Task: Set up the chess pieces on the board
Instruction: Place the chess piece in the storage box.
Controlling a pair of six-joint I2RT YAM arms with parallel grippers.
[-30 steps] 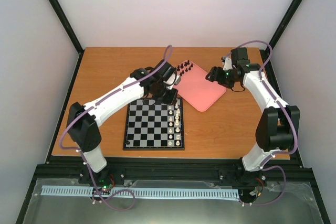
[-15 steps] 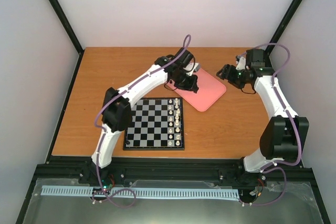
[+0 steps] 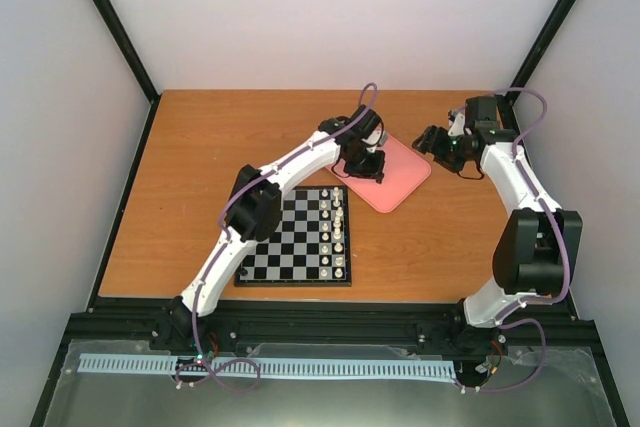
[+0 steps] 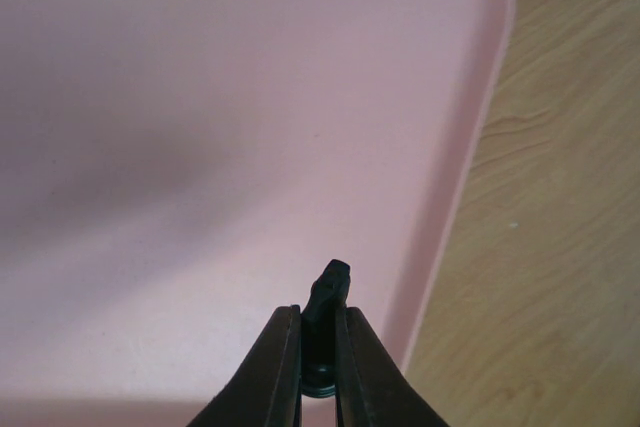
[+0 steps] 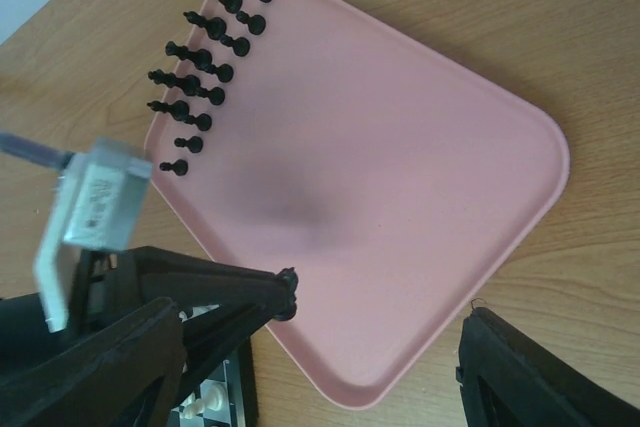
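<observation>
Scene: Two robot arms work over a wooden table (image 3: 200,167), with a pink tray (image 3: 405,185) at the centre of the action.
Left claw: The left gripper (image 4: 318,335) is pinched tight on one black piece (image 4: 328,292), held just above the tray and close to its rim.
Piece in hand: Dark with a shaped head. It may be a knight, though the close view is too tight to be sure.
Rest of the set: The other black pieces (image 5: 200,67) stand in two rows along one edge of the tray, well apart from the held one.
Board: The chessboard (image 3: 285,247) lies just beside the tray, with white pieces (image 3: 338,232) lined up along the side nearest it.
Right claw: The right gripper (image 3: 430,141) hangs wide and empty just off the tray's far corner.
Step in hand: By the look of it, setting the gripped piece down on the tray.
Doing it well: Lower the piece to the tray, keeping clear of the rim. Aim for a free spot inside the rim, and lower the piece until the base sits flat. Then part the fingers only a little, so nothing nearby is knocked.
</observation>
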